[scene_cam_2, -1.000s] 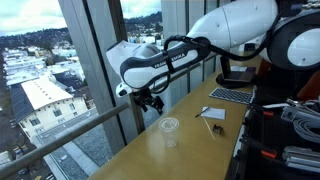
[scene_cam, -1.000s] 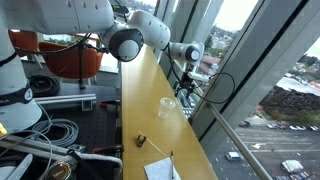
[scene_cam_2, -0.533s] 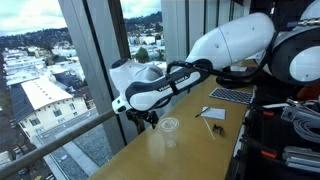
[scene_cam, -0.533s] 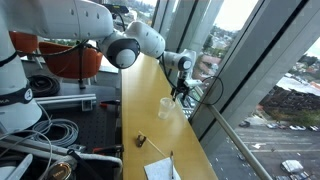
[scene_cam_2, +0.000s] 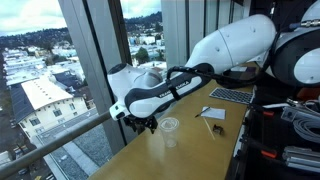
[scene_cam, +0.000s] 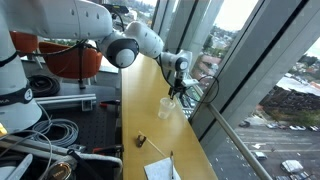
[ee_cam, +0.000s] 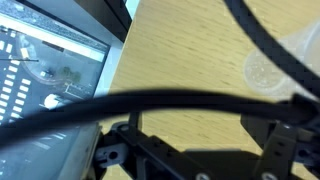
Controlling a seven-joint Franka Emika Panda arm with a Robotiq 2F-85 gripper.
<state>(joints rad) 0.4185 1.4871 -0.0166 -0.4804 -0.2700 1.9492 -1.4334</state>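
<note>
Since the arm (scene_cam: 140,38) has swung lower, the spread jaws hang just beside the plastic cup (scene_cam: 167,106) on the bench (scene_cam: 140,88). Nothing gripped; cup stands upright.

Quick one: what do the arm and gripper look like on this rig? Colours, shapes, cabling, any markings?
The arm has bulky, rounded white shells with a black joint ring. The gripper is black and angular, with open linkage-style fingers. A black cable runs along the forearm and loops across the wrist view. No markings are legible.

Cup (scene_cam: 167,105) on counter (scene_cam: 148,112) — claw (scene_cam: 177,92) beside
</note>
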